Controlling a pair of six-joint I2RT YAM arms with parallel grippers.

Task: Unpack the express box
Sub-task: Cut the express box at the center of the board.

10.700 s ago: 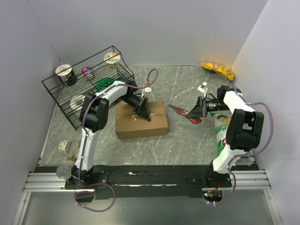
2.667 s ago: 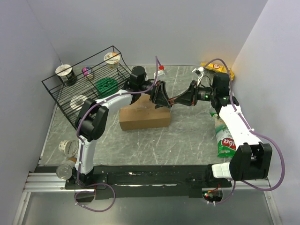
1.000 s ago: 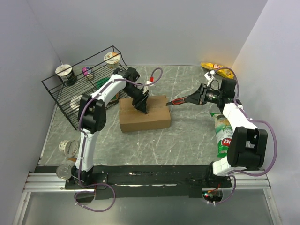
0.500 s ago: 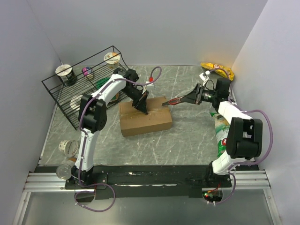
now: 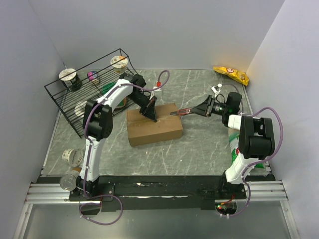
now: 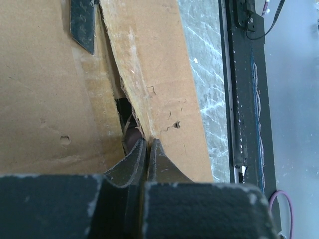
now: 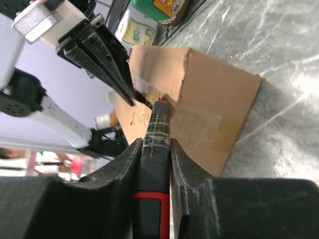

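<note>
Now, express box (image 5: 154,127): mid-table, between both arms; top seam split, dark gap showing in the left wrist view
Long axis: left-right across the table (image 5: 199,149); right end angled slightly toward the far wall; seam runs along it
Just changed: right gripper moved the knife left; left gripper (image 5: 153,117) still pressed together at the seam, tips at the flap edge; can't tell if card is caught
Meaning: likely a flap grab; lift next
Right gripper (image 5: 203,108): pinching the knife (image 5: 183,111); blade tip at the box's right top edge

legible text: none | yellow bag (image 5: 231,74) logo: too small | cup (image 7: 130,31) label: blurred
</note>
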